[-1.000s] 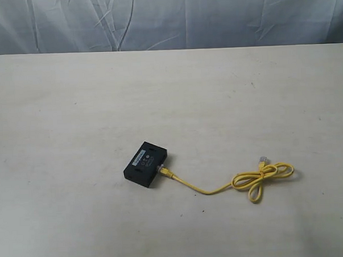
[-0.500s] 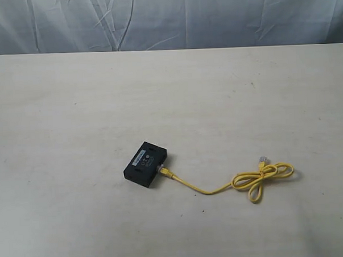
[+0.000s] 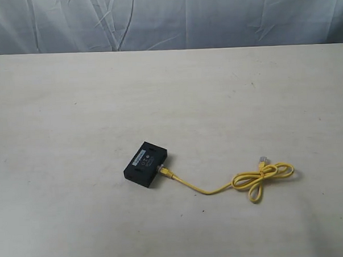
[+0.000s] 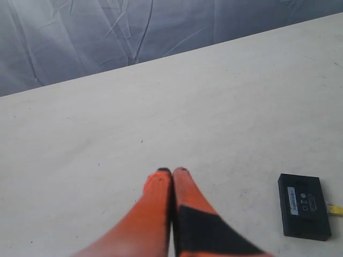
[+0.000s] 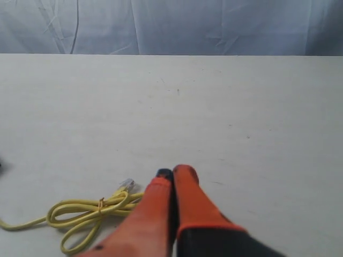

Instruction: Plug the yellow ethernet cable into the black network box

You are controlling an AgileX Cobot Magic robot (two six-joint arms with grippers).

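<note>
The black network box [image 3: 147, 163] lies flat on the pale table, its white label facing up; it also shows in the left wrist view [image 4: 304, 205]. The yellow ethernet cable [image 3: 219, 188] runs from the box's right side, where one plug [image 3: 163, 171] sits against it, to a tied loop [image 3: 263, 178] with a free clear plug [image 3: 263, 158]. In the right wrist view the loop [image 5: 88, 212] and free plug [image 5: 127, 184] lie beside my right gripper [image 5: 174, 172], which is shut and empty. My left gripper [image 4: 171, 171] is shut, empty, apart from the box. Neither gripper shows in the exterior view.
The pale table [image 3: 74, 110] stretches wide around the box and cable. A wrinkled grey-blue cloth backdrop [image 3: 166, 18] hangs behind the table's far edge.
</note>
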